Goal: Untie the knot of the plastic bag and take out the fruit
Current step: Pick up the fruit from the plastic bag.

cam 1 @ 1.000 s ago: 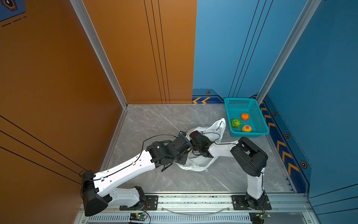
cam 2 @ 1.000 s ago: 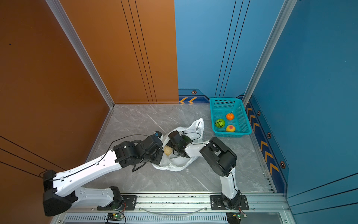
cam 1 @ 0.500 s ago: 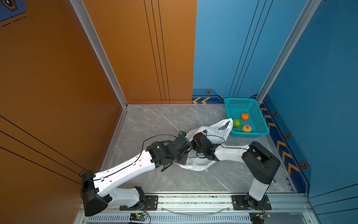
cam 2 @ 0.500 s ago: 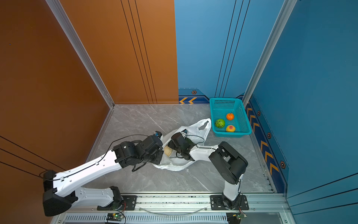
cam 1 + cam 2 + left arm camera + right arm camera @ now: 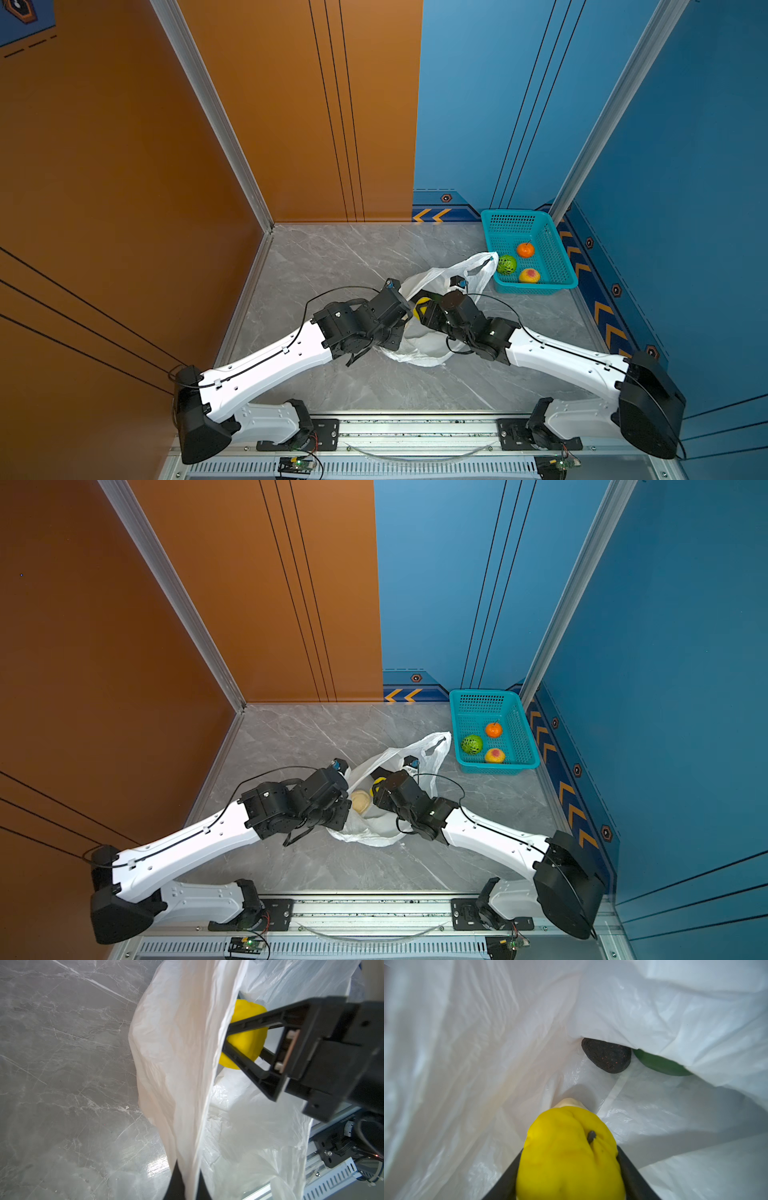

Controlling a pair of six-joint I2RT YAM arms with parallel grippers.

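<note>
The white plastic bag [image 5: 419, 355] [image 5: 376, 833] lies crumpled mid-floor with its mouth gaping. My left gripper [image 5: 188, 1180] is shut on the bag's rim and holds it up. Inside the mouth, my right gripper [image 5: 569, 1150] [image 5: 228, 1038] is shut on a lumpy yellow fruit [image 5: 566, 1159] [image 5: 247, 1043] [image 5: 422, 302]. Deeper in the bag lie a cream-white knobbly fruit [image 5: 360, 801], a dark speckled fruit [image 5: 607, 1055] and a green fruit [image 5: 660, 1064], the last partly under a fold. The knot is out of view.
A teal basket [image 5: 536, 286] stands at the back right against the blue wall. It holds an orange [image 5: 525, 249], a green netted ball [image 5: 506, 264] and a yellow-red peach [image 5: 529, 275]. One bag handle loop [image 5: 482, 266] reaches toward it.
The right arm has drawn back and up with its elbow swung to the right, and its jaws have narrowed onto the yellow fruit. The bag's handle loop has shifted toward the basket. The left arm is unmoved.
</note>
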